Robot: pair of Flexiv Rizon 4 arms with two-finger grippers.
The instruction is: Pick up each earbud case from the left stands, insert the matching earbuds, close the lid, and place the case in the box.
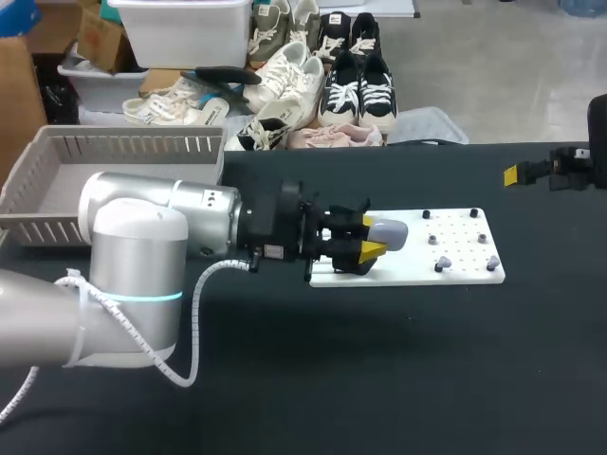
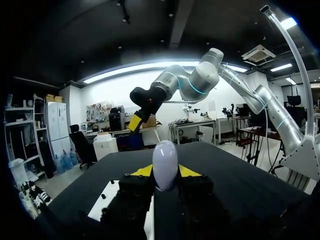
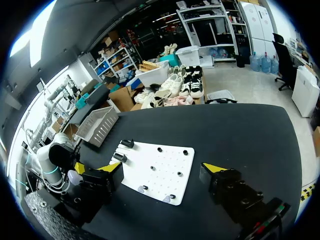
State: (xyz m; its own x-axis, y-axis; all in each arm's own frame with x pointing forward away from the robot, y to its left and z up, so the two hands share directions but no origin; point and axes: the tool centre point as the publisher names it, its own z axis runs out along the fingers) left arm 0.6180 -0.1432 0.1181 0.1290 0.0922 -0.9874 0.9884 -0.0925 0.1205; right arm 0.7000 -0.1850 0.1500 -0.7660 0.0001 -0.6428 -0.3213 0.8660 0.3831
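Two yellow-tipped fingers of the left gripper (image 2: 165,172) are pressed against the earbud case (image 2: 165,162), one on each side.

Left wrist view only: the case stands upright between the tips. It is smooth, egg-shaped and pale lavender-grey. Lid seam not discernible, so I cannot tell whether the lid is open or closed.

Head view only: the case is held over the left end of the white board (image 1: 455,277). The slatted grey box (image 1: 57,194) sits at the table's far left, well apart from it.

Right wrist view only: the right gripper (image 3: 160,167) has its fingers spread wide with nothing between them. Two black stands (image 3: 126,143) are on the board's end nearest the left arm. Two small pale earbuds (image 3: 141,189) lie along one edge of the board. In the head view this gripper hangs beyond the board's right end, with one yellow tip showing.
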